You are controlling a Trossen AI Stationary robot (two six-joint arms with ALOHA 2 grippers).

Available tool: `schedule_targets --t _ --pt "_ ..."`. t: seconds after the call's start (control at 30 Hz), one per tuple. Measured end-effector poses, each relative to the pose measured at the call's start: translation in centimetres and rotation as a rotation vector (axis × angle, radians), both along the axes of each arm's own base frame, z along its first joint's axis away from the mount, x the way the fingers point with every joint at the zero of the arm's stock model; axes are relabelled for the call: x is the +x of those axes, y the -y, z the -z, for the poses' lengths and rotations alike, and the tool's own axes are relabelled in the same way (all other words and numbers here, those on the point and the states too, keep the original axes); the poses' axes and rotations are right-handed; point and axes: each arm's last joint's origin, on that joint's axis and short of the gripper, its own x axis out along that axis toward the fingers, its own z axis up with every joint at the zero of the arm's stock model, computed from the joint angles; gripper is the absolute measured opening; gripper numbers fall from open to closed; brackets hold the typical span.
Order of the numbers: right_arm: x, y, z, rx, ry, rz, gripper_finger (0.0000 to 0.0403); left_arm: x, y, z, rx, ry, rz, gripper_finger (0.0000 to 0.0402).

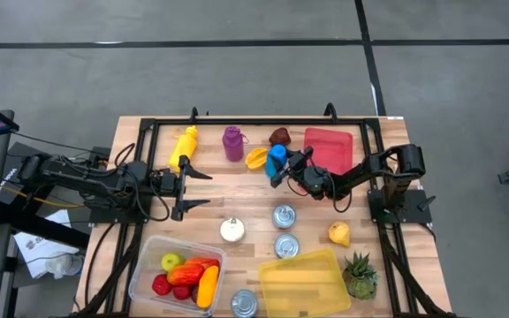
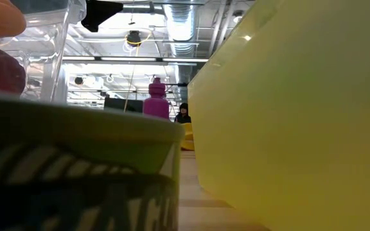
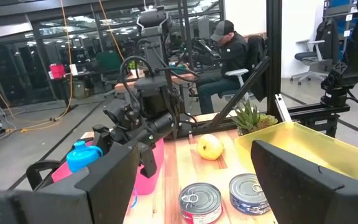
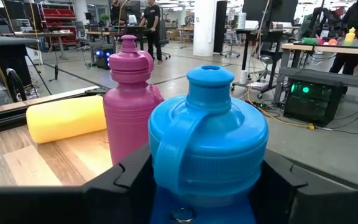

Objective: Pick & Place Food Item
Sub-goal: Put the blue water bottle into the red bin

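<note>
A blue bottle with a loop handle stands upright near the table's far middle. My right gripper is shut on it. Just behind it in the right wrist view are a purple bottle and a yellow bottle lying on its side. My left gripper hovers open over the table's left half with nothing between its fingers. Fruit fills a clear tub at the near left. A yellow fruit and a pineapple rest on the table at the near right. My right gripper pinches the blue bottle's body between its two fingers, one on each side, below the shoulder. The fingers come in level from the table's right side. The bottle stays upright; its base is hidden by the gripper.
A red tray, an orange item and a brown item sit close around the blue bottle. Cans and a white item stand mid-table. A yellow container is at the near edge. A person sits beyond the table.
</note>
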Motion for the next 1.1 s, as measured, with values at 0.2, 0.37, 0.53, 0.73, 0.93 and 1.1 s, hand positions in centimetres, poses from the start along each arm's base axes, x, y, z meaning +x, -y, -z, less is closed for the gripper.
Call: schedule_targets --t 0.2,0.37,0.53,0.73,0.93,1.1 --pt "0.0 -0.5 -0.3 -0.01 0.014 -0.002 0.0184 0.0 0.0 0.0 0.0 -0.001 0.0 0.0302" --pt "-0.1 -1.3 -1.4 -0.054 0.046 -0.022 0.0184 0.0 0.0 0.0 0.0 -0.001 0.0 0.0302" --pt "-0.5 -2.1 -3.2 -0.099 0.049 -0.008 0.0184 0.0 0.0 0.0 0.0 -0.001 0.0 0.0302" --pt "-1.8 -3.6 -5.7 -0.144 -0.018 0.058 0.0184 0.0 0.0 0.0 0.0 -0.001 0.0 0.0302" --pt "-3.4 -4.6 -7.6 -0.15 -0.071 0.193 0.0184 0.0 0.0 0.0 0.0 -0.001 0.0 0.0302" --pt "-4.3 -4.6 -8.2 -0.144 -0.107 0.324 0.0184 0.0 0.0 0.0 0.0 -0.001 0.0 0.0302"
